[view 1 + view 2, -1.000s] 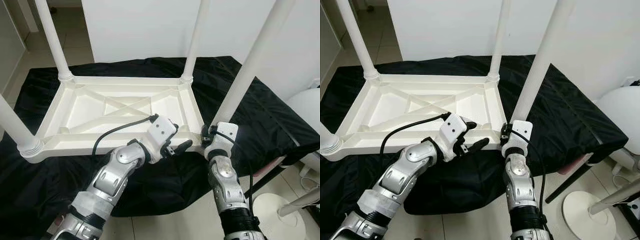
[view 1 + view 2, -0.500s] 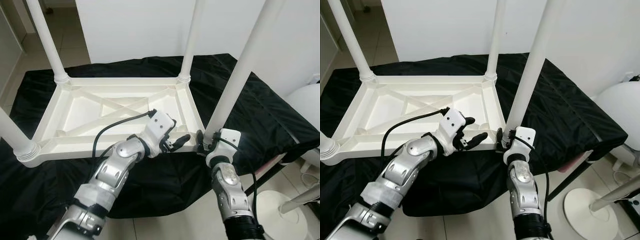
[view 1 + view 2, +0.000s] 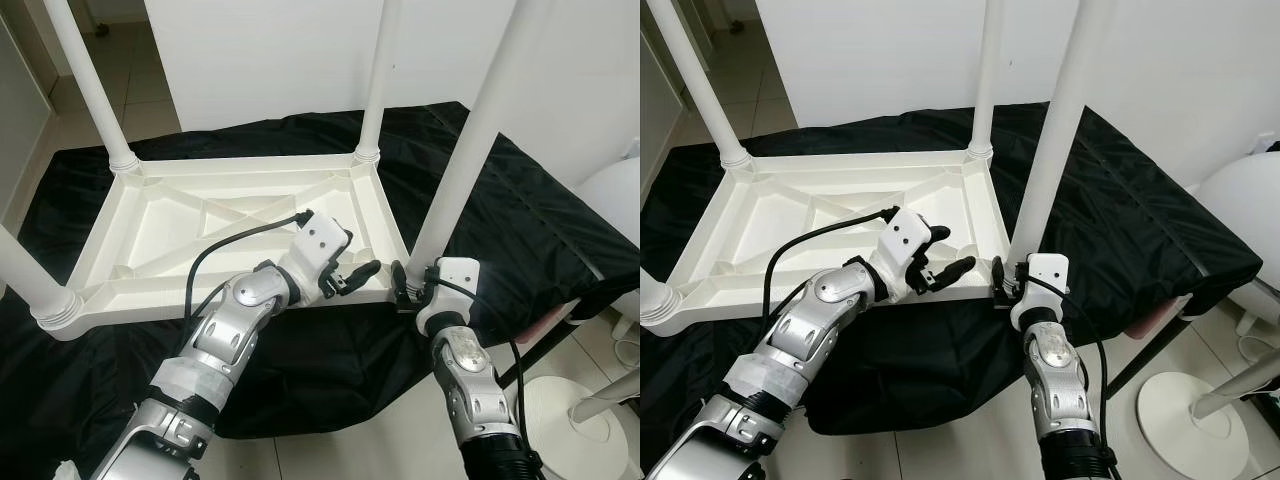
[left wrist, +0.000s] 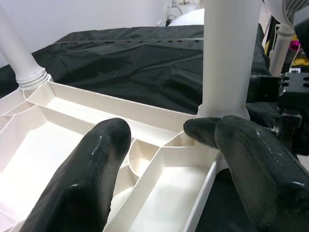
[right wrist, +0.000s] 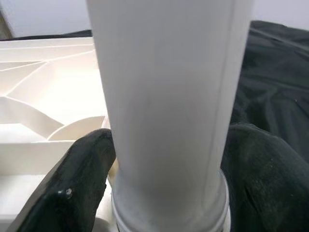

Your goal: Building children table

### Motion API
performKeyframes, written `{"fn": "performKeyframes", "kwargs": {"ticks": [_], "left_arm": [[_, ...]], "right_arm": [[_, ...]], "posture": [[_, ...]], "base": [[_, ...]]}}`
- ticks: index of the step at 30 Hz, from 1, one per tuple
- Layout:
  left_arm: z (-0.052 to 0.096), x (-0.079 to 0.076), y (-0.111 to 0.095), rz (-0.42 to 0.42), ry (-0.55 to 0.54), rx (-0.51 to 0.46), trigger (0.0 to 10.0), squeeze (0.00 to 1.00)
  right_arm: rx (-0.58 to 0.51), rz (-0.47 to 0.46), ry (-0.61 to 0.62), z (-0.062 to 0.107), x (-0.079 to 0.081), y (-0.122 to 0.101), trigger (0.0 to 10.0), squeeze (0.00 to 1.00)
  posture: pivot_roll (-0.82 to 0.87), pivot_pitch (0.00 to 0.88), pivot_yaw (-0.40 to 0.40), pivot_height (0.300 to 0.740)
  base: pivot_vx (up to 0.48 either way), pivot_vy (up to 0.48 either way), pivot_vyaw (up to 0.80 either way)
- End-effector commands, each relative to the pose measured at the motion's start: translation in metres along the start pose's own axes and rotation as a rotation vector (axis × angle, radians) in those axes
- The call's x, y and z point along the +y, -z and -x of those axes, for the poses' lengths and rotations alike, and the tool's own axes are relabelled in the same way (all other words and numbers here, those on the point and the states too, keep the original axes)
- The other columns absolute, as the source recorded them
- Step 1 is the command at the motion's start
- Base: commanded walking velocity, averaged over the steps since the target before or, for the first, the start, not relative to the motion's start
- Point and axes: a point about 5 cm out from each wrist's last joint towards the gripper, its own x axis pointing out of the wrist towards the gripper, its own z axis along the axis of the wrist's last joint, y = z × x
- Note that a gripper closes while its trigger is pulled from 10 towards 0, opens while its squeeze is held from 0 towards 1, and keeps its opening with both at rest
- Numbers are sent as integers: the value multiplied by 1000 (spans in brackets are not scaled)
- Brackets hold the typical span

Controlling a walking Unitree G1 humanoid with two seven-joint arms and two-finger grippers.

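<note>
Table legs [image 3: 468, 150] block corners (ribbed middle open)

A crumpled black cloth [image 3: 520, 215] drapes the surface, falling over its near edge toward the pale tiled floor [image 3: 330, 455]. A white wall [image 3: 270, 60] rises behind, and a white round stand base [image 3: 560, 420] sits on the floor at right.

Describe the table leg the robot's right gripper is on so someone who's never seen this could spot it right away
Start at the white table top lying upside down on the black cloth, with four white legs pointing up. Go to its near right corner: the leg there rises tall and close to the camera. It alone has the right gripper clamped around its base, with the left gripper open just beside it.
</note>
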Motion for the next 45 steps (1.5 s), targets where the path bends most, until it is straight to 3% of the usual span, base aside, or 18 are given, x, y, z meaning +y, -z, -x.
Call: {"fn": "performKeyframes", "kwargs": {"ticks": [1,7,18,20,21,29,38,39,40,41,44,45], "left_arm": [[-4,-6,-5,-27,44,-1,10000,0],[-4,-16,-6,-33,98,-3,10000,0],[0,-27,2,1,104,13,10000,0],[0,-26,2,2,97,11,10000,0],[1,-24,2,1,85,11,10000,0],[5,-20,2,-3,63,18,10000,0],[6,-20,1,-1,58,19,10000,0],[6,-20,2,-4,60,24,10000,0],[6,-20,2,-4,60,24,10000,0],[6,-19,3,-8,61,28,10000,0],[6,-18,3,-15,57,32,10000,0],[5,-16,2,-16,51,29,10000,0]], "right_arm": [[-35,25,-100,-5,2,-8,10000,0],[-61,105,-245,-11,4,-20,10000,0],[-71,163,-378,-11,-4,-31,10000,0],[-62,164,-395,-11,-8,-31,9412,0],[-43,167,-434,-10,-11,-29,0,0],[-7,152,-482,-1,-13,-20,0,0],[-5,88,-446,0,-18,-19,0,0],[-7,65,-419,-1,-20,-20,863,0],[-7,65,-419,-1,-20,-20,863,0],[-6,48,-384,-1,-22,-20,10000,0],[-16,23,-314,-3,-23,-22,10000,0],[-41,8,-218,-3,-24,-25,10000,0]], "posture": [[-83,0,40,740],[-92,68,32,740],[-94,90,12,740],[-94,91,8,740],[-89,88,2,740],[-80,91,-4,740],[-78,90,-1,740],[-78,90,-1,740],[-78,90,-1,740],[-79,83,-3,740],[-79,82,-4,740],[-79,79,-9,740]], "base": [[0,0,0],[0,0,0],[0,0,0],[0,0,0],[0,0,0],[0,0,0],[0,0,0],[0,0,0],[0,0,0],[0,0,0],[0,0,0],[0,0,0]]}}
